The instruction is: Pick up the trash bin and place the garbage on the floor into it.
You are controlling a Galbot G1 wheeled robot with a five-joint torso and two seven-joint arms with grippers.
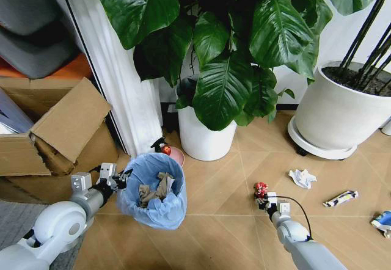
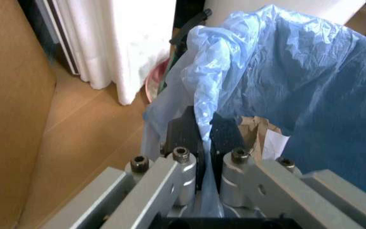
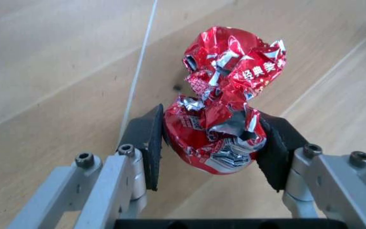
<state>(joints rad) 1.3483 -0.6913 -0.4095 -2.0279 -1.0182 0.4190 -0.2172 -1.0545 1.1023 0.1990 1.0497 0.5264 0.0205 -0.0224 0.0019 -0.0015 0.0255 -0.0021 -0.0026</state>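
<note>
Litter dots the chevron wood floor [image 1: 226, 184] beneath potted plants [image 1: 232, 56].

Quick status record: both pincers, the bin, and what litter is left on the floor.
left pincer: shut on the trash bin's blue bag rim
trash bin: beside the white plant pot, brown crumpled paper inside
right pincer: shut on the crumpled red wrapper, low over the floor
litter on floor: crumpled white tissue, white tube, blue-white packet at the robot's right
</note>
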